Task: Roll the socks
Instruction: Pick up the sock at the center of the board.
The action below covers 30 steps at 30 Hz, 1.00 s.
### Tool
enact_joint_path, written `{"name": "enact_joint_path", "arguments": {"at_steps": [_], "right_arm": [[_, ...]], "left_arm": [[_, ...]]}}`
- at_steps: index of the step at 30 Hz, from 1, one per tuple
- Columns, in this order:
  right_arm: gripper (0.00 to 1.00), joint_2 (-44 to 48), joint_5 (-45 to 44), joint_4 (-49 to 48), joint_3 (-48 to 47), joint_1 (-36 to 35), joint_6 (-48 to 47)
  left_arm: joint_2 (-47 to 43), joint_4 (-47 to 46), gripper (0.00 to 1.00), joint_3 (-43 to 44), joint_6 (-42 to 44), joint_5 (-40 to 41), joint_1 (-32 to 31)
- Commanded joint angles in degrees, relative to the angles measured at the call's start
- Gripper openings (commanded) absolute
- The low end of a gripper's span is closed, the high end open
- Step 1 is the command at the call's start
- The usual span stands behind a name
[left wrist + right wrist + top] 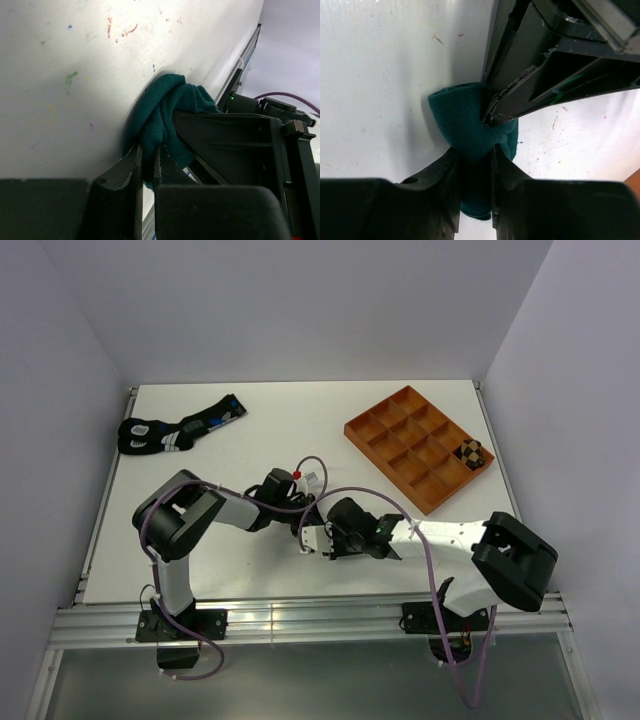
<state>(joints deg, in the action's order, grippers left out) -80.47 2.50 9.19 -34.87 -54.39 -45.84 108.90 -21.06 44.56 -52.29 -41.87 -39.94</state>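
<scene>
A dark teal-green sock [165, 112] is bunched into a small wad on the white table [60, 60]. My left gripper [148, 157] is shut on its near end, with fabric squeezed between the narrow jaws. My right gripper [476, 160] is shut on the same sock [462, 122] from the opposite side. The left arm's fingers [507, 100] pinch the wad just above. In the top view the two grippers [308, 530] [337, 540] meet near the table's front centre and hide the sock. A brown-and-black checkered sock [472, 453] lies rolled in a compartment of the wooden tray [400, 440].
A black sock with blue and white patches [180, 426] lies at the back left of the table. The wooden tray of several compartments sits at the back right. Grey walls enclose the table on three sides, and a metal rail [300, 618] runs along the front edge.
</scene>
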Motion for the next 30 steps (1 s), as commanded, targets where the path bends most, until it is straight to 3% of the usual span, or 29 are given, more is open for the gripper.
{"name": "enact_joint_path", "arguments": {"at_steps": [1,6,14,30], "right_arm": [[0.10,-4.3,3.6,0.1,-1.8,-0.1,2.9],[0.01,-3.8,5.2,2.0,-3.9,1.6,4.9],[0.00,-2.9,7.3,4.7,-6.2,6.0,7.9],[0.00,-1.7,17.4,13.9,-12.5,14.3,9.5]], "left_arm": [[1.2,4.7,0.12,-4.5,-1.7,-3.7,-2.4],[-5.7,-4.1,0.20,-8.5,-8.3,-2.0,-0.3],[-15.6,-12.3,0.21,-11.2,-12.1,2.5,4.1],[-26.4,-8.6,0.27,-11.3,-9.7,5.4,10.6]]}}
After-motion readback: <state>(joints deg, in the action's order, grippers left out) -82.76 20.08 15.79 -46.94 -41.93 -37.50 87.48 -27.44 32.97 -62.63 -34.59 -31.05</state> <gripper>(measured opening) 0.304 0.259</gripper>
